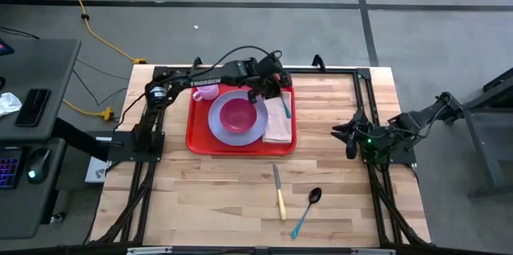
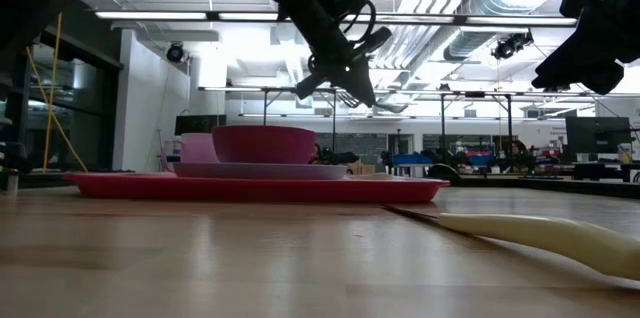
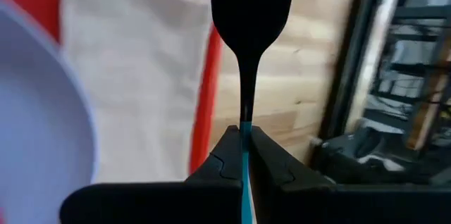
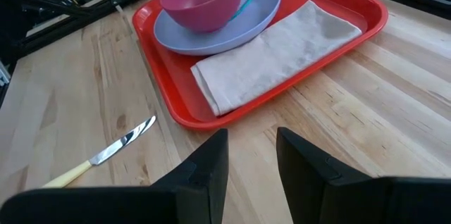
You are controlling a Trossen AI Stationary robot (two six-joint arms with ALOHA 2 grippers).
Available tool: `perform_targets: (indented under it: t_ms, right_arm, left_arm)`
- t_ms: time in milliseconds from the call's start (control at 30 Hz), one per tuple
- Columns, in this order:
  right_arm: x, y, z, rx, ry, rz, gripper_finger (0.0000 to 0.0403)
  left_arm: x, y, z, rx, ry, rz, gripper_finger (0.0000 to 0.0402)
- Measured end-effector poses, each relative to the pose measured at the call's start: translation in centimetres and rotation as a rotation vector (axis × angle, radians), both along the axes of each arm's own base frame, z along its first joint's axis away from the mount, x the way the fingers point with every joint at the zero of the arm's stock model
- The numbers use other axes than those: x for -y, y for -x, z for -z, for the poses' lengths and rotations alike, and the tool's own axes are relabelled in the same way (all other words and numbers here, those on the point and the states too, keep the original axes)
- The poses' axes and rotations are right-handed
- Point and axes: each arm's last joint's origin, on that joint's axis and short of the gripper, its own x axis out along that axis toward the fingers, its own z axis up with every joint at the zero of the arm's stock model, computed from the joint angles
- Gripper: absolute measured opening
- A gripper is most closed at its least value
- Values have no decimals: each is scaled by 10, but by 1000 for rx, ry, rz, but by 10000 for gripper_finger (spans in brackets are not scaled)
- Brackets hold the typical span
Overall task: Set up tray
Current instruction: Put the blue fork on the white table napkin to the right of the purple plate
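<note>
Left gripper up above the tray's far right part, near 1 o'clock from the bowl, fingers pinching a fork by its teal handle. Held over the napkin, likely so the fork can go down on the cloth next to the plate. Prongs pointing away from the wrist, handle running straight back between the fingers.

Red tray sitting at the far middle of the wooden table, its long side running left to right, flat on the wood. At 10 o'clock on it, a small pink cup. In the middle, a lavender plate with a pink bowl on top. At 3 o'clock, a folded cream napkin, long side running front to back.

Nearer, at 6 o'clock off the tray, a knife with a cream handle, then a spoon with a teal handle, both not yet on the tray.

Right gripper waiting at the table's right edge, fingers spread apart, holding nothing.
</note>
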Motion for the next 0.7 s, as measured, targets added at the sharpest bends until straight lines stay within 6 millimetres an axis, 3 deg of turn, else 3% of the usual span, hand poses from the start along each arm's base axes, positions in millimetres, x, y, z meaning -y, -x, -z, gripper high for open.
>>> perform_targets:
  t_ms: [100,400,700]
  right_arm:
    - [0,0,0,2,-4,3,99]
    - [0,0,0,4,-6,4,99]
    - [0,0,0,4,-7,5,99]
  left_arm:
    - [-7,-4,5,18,-24,12,35]
    - [-8,-17,45,-20,84,126,35]
    - [-9,-18,49,-22,69,169,35]
